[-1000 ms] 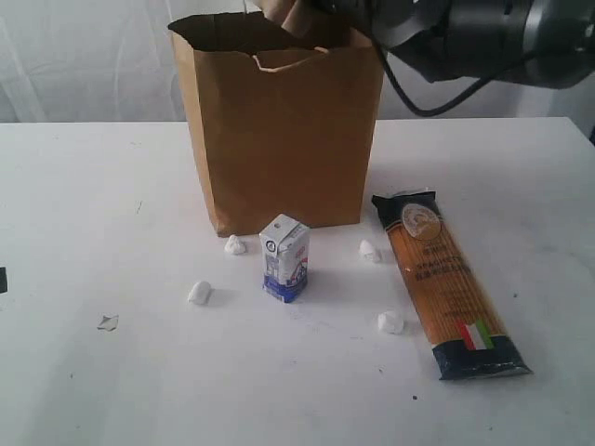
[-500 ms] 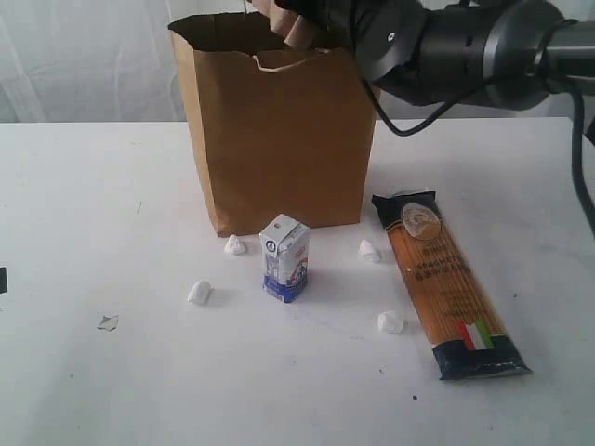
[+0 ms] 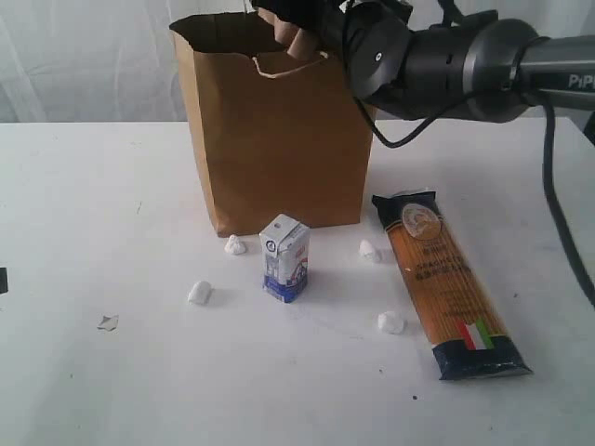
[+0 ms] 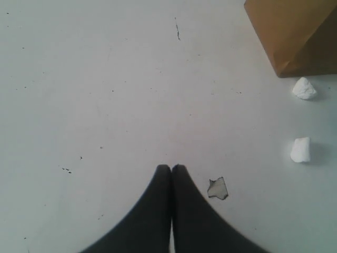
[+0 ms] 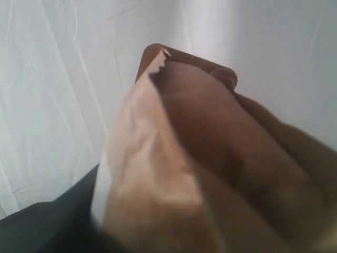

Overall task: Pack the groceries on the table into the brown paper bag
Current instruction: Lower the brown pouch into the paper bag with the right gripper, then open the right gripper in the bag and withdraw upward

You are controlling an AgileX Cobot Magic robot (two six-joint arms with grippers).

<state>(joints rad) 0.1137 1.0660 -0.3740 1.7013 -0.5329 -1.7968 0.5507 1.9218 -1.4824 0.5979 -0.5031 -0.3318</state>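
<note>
The brown paper bag [image 3: 279, 139] stands upright in the upper middle of the exterior view, its mouth open. At the top edge of the frame, over that mouth, the right gripper [image 3: 296, 20] holds the brown-orange pouch [image 3: 303, 41]. The pouch's lower end is at the level of the bag's rim, beside the cord handle. In the right wrist view the pouch [image 5: 174, 158] fills about half of the picture, its notched edge showing. One dark finger [image 5: 47, 226] lies against its side, so the jaws are part-way apart and clamped on the pouch. The right arm [image 3: 446, 65] comes in from the upper right.

On the table [image 3: 93, 214], the small white-blue carton [image 3: 284, 258] stands upright just in front of the bag. The long spaghetti pack [image 3: 448, 283] lies flat to the lower right of the bag. Four white lumps [image 3: 199, 293] are scattered around the carton, and a grey scrap [image 3: 108, 322] lies at lower left.

The left gripper [image 4: 171, 171] has its fingers [image 4: 158, 211] pressed together with nothing between them, above bare table near the scrap [image 4: 217, 188].
</note>
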